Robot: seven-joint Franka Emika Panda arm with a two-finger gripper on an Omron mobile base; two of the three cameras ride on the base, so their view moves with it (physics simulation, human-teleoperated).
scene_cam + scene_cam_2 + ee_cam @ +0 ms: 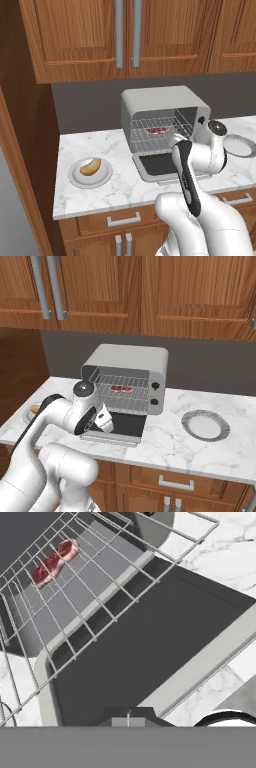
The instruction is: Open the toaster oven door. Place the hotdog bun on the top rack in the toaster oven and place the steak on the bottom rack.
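Note:
The toaster oven (pixel 162 107) (pixel 127 363) stands at the back of the marble counter. Its door (pixel 161 165) (pixel 122 426) (pixel 150 647) lies open and flat in front of it. The steak (pixel 157 131) (pixel 121 389) (pixel 52 560) rests on a wire rack (pixel 150 142) (pixel 95 587) inside; I cannot tell which of the two racks. The hotdog bun (pixel 91 166) (pixel 35 408) lies on a plate (pixel 102 178) at the counter's left. My gripper (pixel 106 425) (pixel 128 718) hovers just above the open door, shut, with nothing in it.
An empty grey plate (pixel 241 146) (pixel 205 425) sits to the right of the oven. Wooden cabinets (pixel 125 35) hang above the counter. A tall wooden panel (pixel 22 150) borders the counter on the left. Drawers (pixel 122 220) run below the front edge.

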